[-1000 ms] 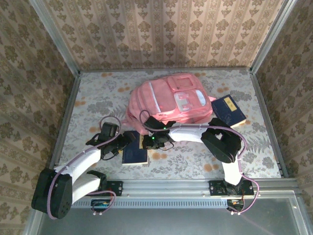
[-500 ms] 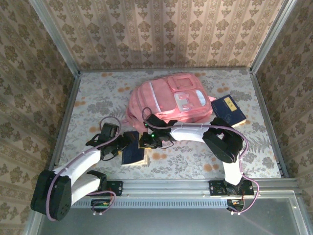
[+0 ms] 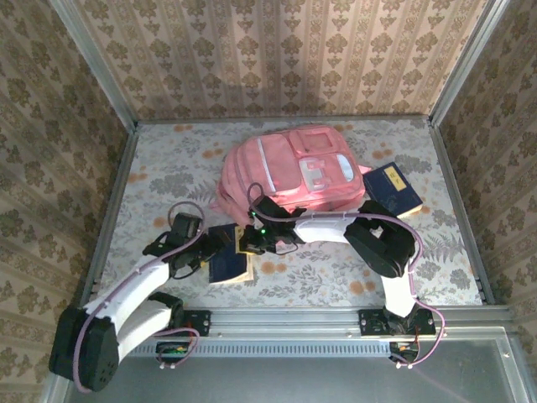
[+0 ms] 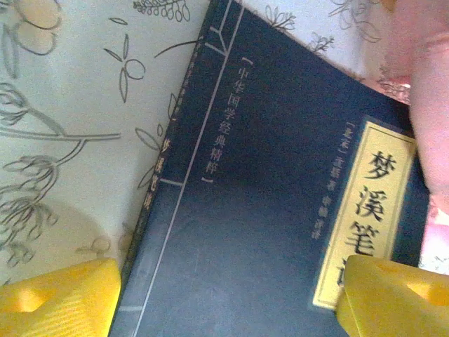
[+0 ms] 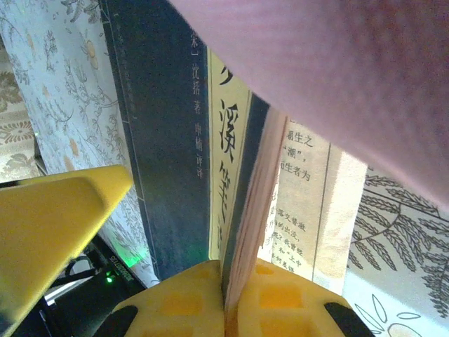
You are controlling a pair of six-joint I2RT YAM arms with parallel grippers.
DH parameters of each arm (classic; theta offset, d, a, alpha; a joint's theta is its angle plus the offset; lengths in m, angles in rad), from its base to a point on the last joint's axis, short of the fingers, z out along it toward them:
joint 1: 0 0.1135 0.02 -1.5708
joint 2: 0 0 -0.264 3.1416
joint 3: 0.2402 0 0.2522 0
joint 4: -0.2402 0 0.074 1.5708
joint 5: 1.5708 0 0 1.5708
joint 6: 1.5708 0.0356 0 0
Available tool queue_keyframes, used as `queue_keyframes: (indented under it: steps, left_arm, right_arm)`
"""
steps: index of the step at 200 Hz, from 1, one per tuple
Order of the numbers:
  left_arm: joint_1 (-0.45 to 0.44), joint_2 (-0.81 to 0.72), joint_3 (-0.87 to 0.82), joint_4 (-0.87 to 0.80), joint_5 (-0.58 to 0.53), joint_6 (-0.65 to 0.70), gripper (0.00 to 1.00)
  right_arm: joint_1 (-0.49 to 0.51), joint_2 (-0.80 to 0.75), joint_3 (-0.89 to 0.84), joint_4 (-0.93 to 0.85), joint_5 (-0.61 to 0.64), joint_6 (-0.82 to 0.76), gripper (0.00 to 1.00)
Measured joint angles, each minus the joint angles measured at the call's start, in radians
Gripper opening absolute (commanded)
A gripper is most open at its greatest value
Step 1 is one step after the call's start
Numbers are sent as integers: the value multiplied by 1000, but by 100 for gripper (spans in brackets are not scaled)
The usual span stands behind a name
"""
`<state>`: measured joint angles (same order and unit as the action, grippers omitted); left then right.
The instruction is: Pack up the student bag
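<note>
Near the middle of the patterned table point(image 3: 168, 168), toward the upper part of the overhead frame, the student bag point(image 3: 289, 168) lies flat with its front pockets and pale strips facing up. Just below its lower left corner lies a dark blue book point(image 3: 226, 267), its far end reaching the bag's edge. A second blue book point(image 3: 392, 189) lies against the bag's right side. The left gripper point(image 3: 211, 246) hangs over the near book from the left. In its wrist view its yellow fingertips point(image 4: 56, 298) sit at the two bottom corners, spread wide on either side of the cover point(image 4: 266, 196) and holding nothing. That cover carries a cream title strip with Chinese characters, and the bag's pink fabric point(image 4: 431, 84) fills the upper right corner. The right gripper point(image 3: 250, 242) comes in from the right, at the book's far right corner beside the bag. In its wrist view it point(image 5: 231, 302) is clenched on the edge of the book's raised cover point(image 5: 175, 161), with printed pages showing beneath to the right. Pink bag fabric point(image 5: 337, 84) covers the upper right.
</note>
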<state>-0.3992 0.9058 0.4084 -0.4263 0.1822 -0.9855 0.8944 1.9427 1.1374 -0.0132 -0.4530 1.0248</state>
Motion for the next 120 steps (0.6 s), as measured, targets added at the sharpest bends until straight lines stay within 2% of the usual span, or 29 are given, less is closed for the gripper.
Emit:
queue_keyframes:
  steps: [52,87,120]
  left_arm:
    - [87,-177,184,-241,-103,46,87]
    - [121,-185,237,-307,-135,80,87]
    - [137,-170,253,-338,-135,113,87]
  right_arm:
    - [-2,-162,-100,-56,-8,-23,0]
    - [-2,-254,-100,-97,-10,-66,0]
    - [-2,-272,-50,-135,-13,-92,0]
